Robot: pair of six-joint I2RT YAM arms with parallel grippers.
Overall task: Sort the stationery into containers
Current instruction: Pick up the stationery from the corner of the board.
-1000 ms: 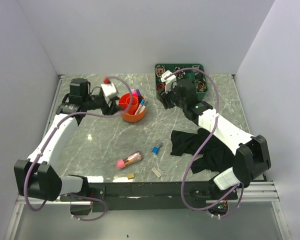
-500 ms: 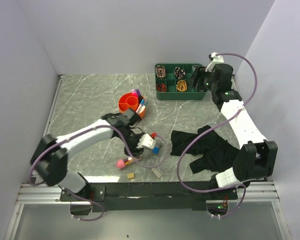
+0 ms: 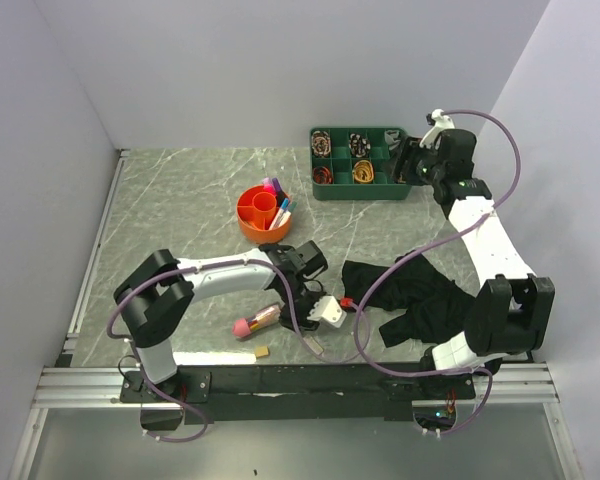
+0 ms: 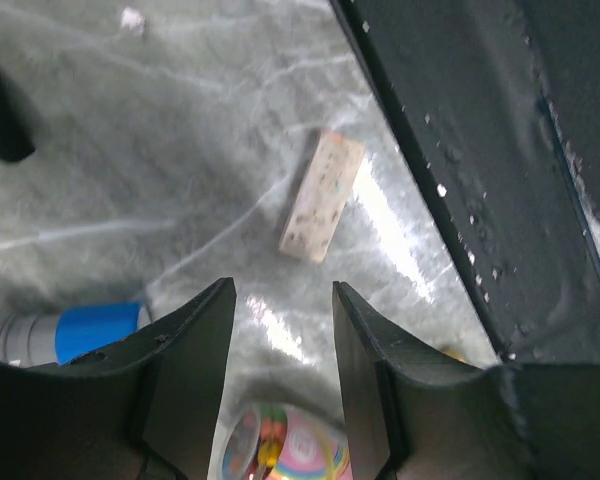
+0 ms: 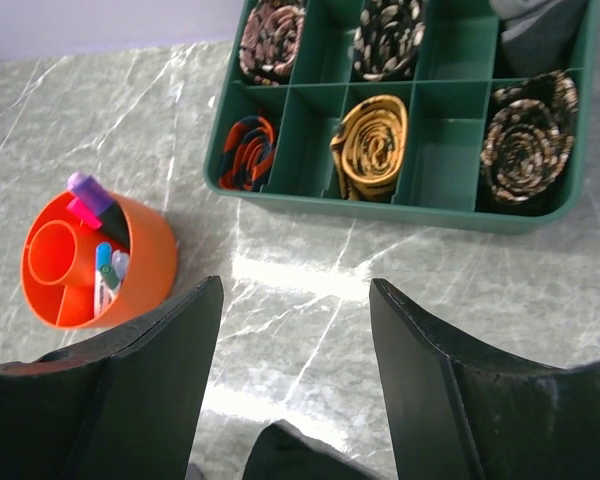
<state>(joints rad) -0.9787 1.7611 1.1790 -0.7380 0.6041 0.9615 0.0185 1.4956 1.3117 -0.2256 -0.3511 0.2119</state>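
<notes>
Down by the table's front edge, the left gripper [image 4: 280, 300] hangs with its fingers parted and nothing between them, a beige eraser [image 4: 322, 195] lying just beyond its tips and a blue-capped marker [image 4: 75, 332] off to one side. Far back, the right gripper [image 5: 295, 300] is spread wide and empty near the green tray [image 5: 380, 207], and the orange organiser [image 3: 265, 235] holds several pens [image 5: 90, 192].

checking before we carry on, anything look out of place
A crumpled black cloth lies heaped on the right of the table; it looks dropped rather than placed. A pink case and an eraser lie loose near the front edge, outside the orange holder.
</notes>
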